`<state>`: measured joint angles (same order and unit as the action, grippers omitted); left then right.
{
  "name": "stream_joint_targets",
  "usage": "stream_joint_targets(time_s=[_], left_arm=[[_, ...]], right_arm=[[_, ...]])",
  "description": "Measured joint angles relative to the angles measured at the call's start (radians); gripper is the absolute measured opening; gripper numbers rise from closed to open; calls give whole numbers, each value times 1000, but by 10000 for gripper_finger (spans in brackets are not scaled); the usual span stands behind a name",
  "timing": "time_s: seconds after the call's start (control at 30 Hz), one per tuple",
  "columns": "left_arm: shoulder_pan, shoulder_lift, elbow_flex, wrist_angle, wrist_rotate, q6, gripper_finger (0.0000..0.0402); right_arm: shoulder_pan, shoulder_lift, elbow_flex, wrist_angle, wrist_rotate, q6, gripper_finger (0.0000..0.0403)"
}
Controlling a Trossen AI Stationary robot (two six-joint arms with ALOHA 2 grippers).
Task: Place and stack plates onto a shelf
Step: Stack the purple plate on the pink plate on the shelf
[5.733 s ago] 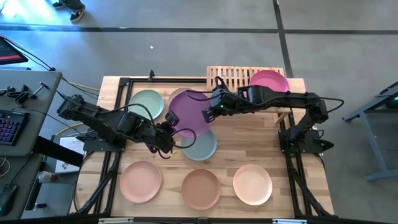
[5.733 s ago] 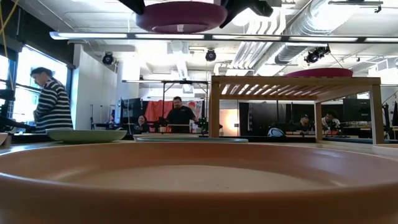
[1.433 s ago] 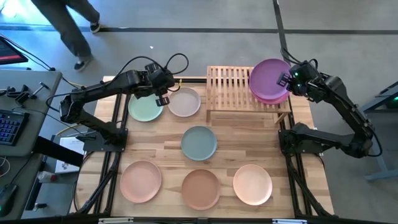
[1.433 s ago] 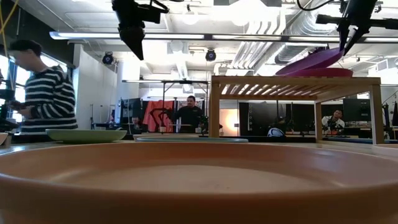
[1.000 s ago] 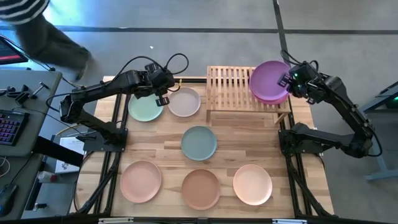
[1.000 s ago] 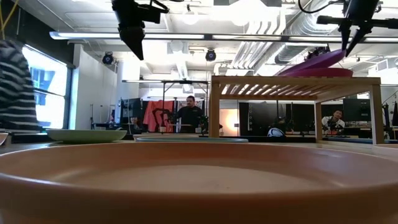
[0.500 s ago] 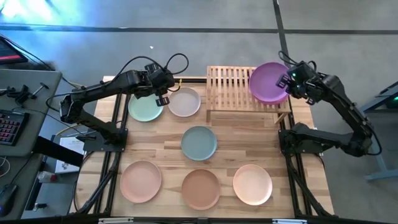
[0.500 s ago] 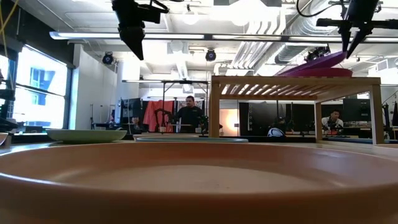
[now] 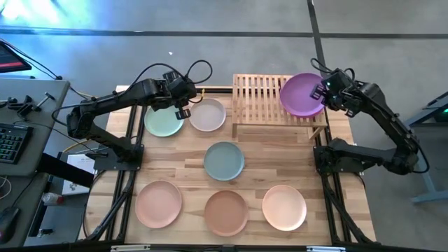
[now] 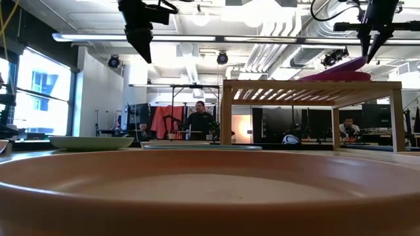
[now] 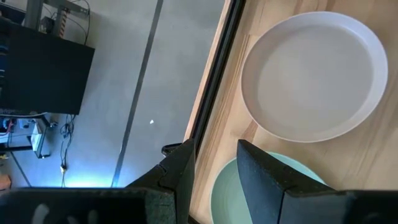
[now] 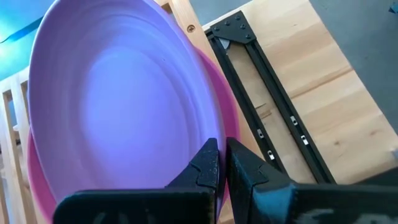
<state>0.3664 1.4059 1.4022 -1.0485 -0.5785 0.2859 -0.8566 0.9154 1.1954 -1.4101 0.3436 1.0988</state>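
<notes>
A purple plate (image 9: 301, 94) lies tilted on a magenta plate (image 12: 227, 118), which sits on the right end of the light-wood slatted shelf (image 9: 259, 94) at the table's far edge. My right gripper (image 9: 326, 93) is at the purple plate's right rim, shut on it. My left gripper (image 9: 180, 109) hangs open with nothing in it, high over the gap between the mint green plate (image 9: 164, 120) and the pale pink plate (image 9: 208, 115). Both of those rest flat on the tabletop. My right gripper pinches the purple plate's rim (image 12: 203, 134) between its two fingers, on the side toward the table's right edge. The fingers slant down from the right. The held rim (image 10: 363, 60) is raised, and the plate slopes down to its opposite part, which lies on the magenta plate.
On the tabletop lie a grey-teal plate (image 9: 224, 161) in the middle and peach (image 9: 159, 204), terracotta (image 9: 225, 212) and cream (image 9: 284, 207) plates along the near edge. The shelf's left half shows bare slats. A desk with a keyboard (image 9: 10, 143) stands off the left side.
My right gripper has lowered the purple plate's held rim a little, keeping it shut. The plate's tilt has lessened, and it now covers the magenta plate almost fully as seen from above.
</notes>
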Motion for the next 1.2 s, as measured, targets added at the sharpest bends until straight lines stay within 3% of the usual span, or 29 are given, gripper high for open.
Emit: stream_joint_targets(time_s=[1.2], left_arm=[[-1,0,0,1,0,-22,110]], right_arm=[[-1,0,0,-3,-37,2,1]])
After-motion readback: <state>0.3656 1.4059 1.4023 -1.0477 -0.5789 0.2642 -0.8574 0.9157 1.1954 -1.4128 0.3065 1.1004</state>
